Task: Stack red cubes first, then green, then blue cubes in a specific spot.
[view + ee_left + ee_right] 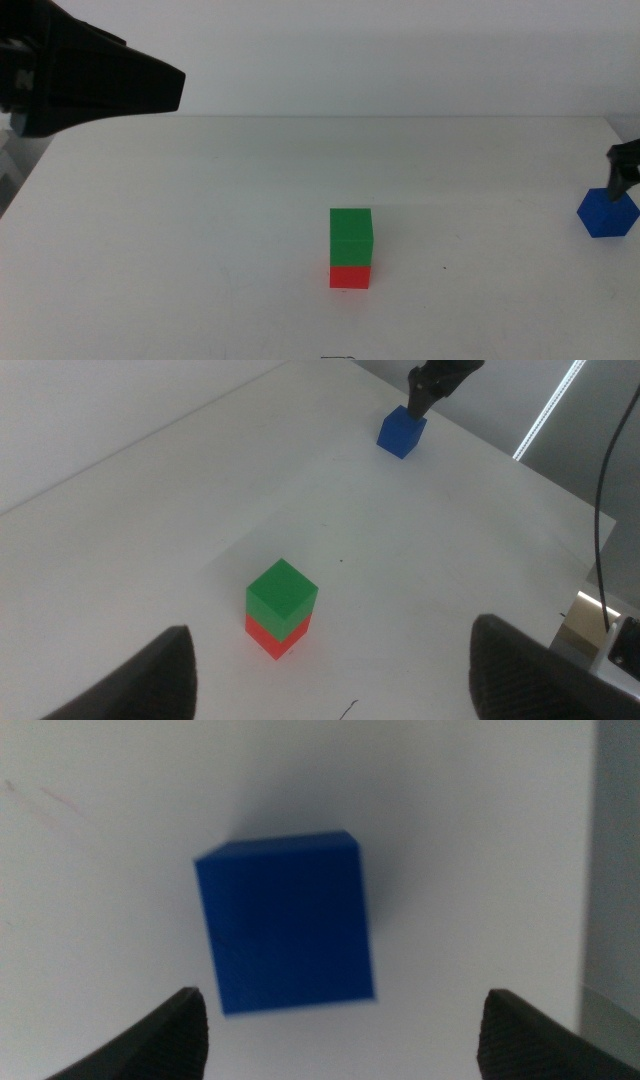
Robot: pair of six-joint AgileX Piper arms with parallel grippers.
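The green cube (351, 235) sits squarely on the red cube (350, 276) near the middle of the white table (200, 230). The stack also shows in the left wrist view, green (282, 592) on red (275, 638). The blue cube (607, 211) rests on the table at the far right. My right gripper (622, 172) hangs just over it. In the right wrist view its jaws (345, 1040) are open, with the blue cube (285, 920) between and just beyond them, not gripped. My left gripper (340, 680) is open and empty, raised at the back left (150, 85).
The table's right edge runs close behind the blue cube (400, 432), and the right gripper (435, 380) shows over it in the left wrist view. A dark cable (605, 470) and a small fitting (590, 635) lie off the table.
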